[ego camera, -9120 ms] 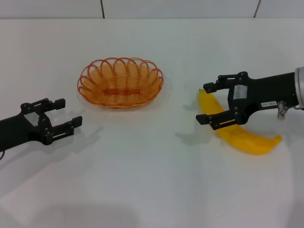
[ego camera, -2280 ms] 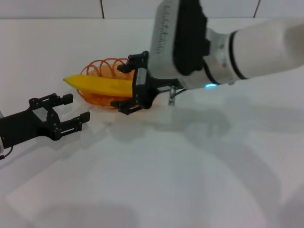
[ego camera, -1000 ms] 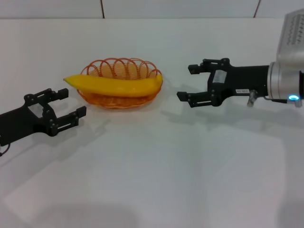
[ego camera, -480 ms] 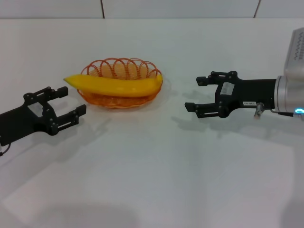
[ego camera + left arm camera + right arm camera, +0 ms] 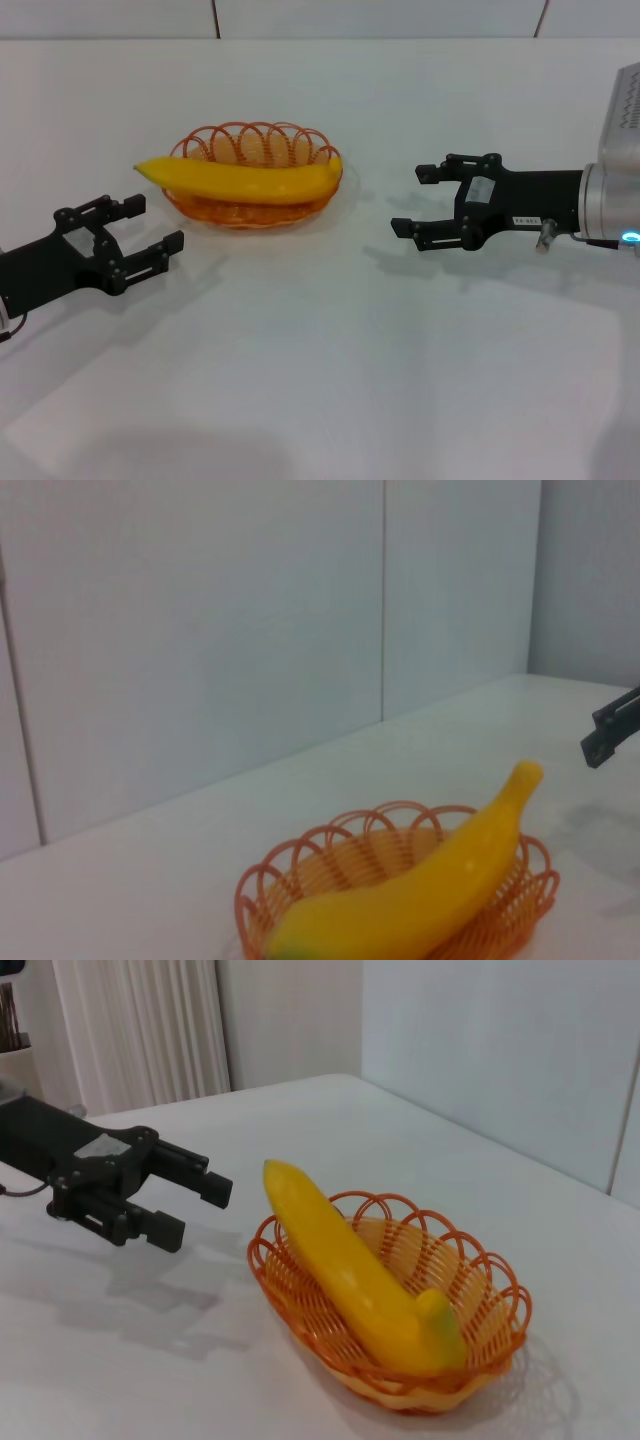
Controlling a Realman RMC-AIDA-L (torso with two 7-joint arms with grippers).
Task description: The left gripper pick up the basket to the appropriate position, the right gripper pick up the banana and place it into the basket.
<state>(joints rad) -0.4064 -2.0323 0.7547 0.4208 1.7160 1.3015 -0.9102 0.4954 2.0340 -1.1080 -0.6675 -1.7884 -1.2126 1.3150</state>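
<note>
Right of the basket (image 5: pixel 254 188), the right gripper (image 5: pixel 425 201) hovers with fingers spread, holding nothing. Opposite, the left gripper (image 5: pixel 142 227) gapes empty. Between them, the banana (image 5: pixel 243 178) lies across the basket on the table (image 5: pixel 320 350).

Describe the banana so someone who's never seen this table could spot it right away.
On the white table, between the two black grippers, sits an orange wire basket. The banana lies across it, one end jutting past the rim toward the left gripper. It's the only smooth, solid yellow thing there.

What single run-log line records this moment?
banana: lying across basket | left gripper: open, empty | right gripper: open, empty
</note>
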